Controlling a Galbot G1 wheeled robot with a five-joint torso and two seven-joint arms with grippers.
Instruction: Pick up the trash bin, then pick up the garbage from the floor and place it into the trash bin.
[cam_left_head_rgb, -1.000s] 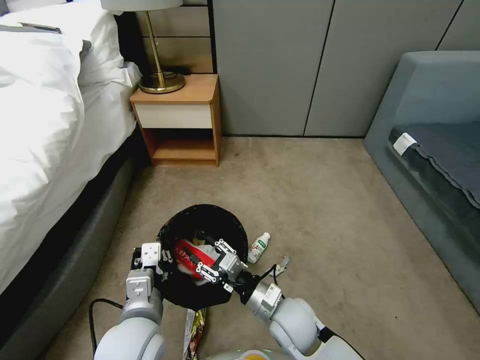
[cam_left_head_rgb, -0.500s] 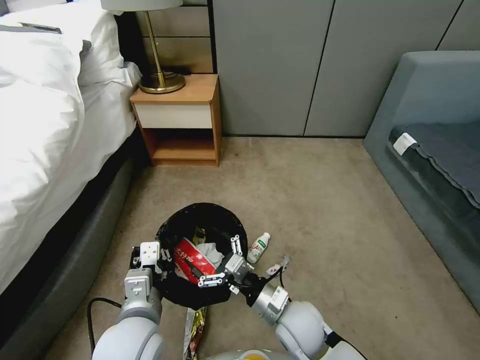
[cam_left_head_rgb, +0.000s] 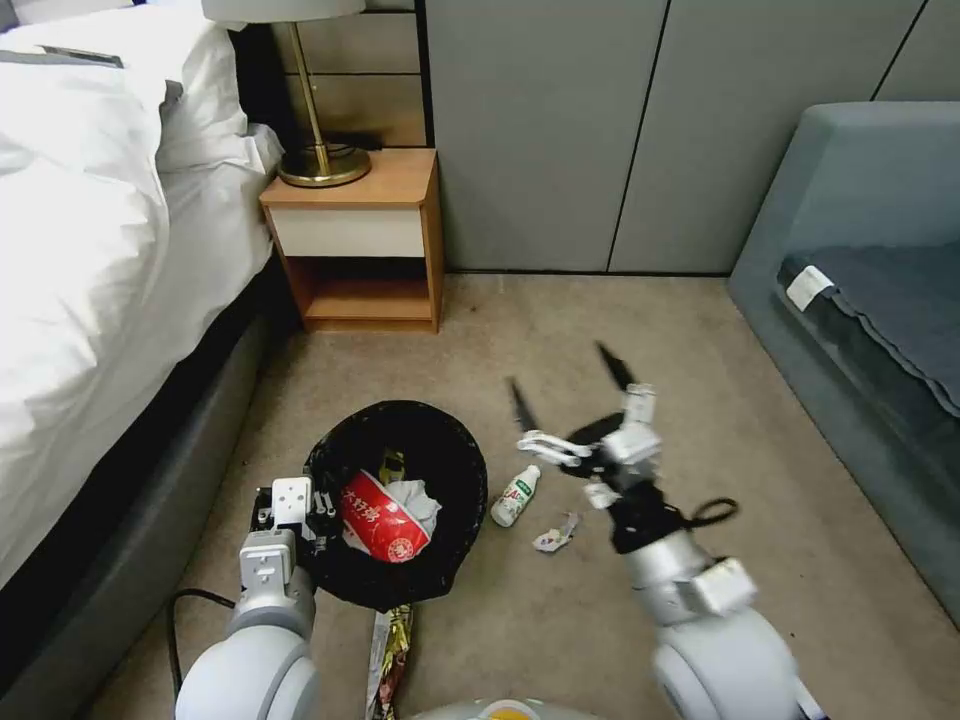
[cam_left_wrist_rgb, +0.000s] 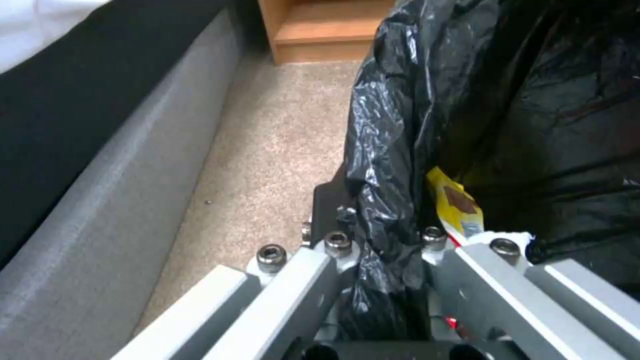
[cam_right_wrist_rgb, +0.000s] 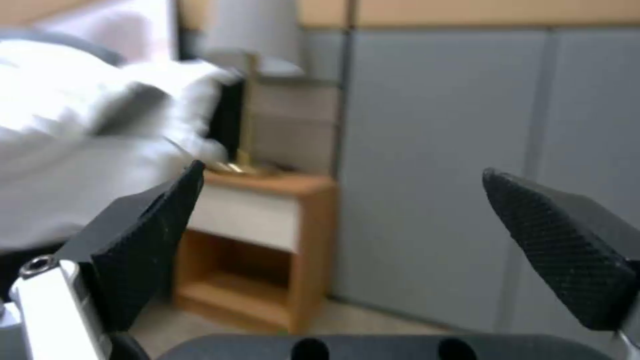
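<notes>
Beside the bed (cam_left_head_rgb: 90, 300), left gripper (cam_left_wrist_rgb: 383, 250) clamps the trash bin (cam_left_head_rgb: 395, 500) rim; right gripper (cam_left_head_rgb: 570, 385) hangs wide, empty.

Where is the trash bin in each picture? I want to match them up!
Head view: the trash bin is held off the carpet, low and left of centre, with the left gripper shut on its rim.
Left wrist view: its black bag covers the right side.
Right wrist view: not in it.
Shared landmark: the wooden nightstand.
</notes>
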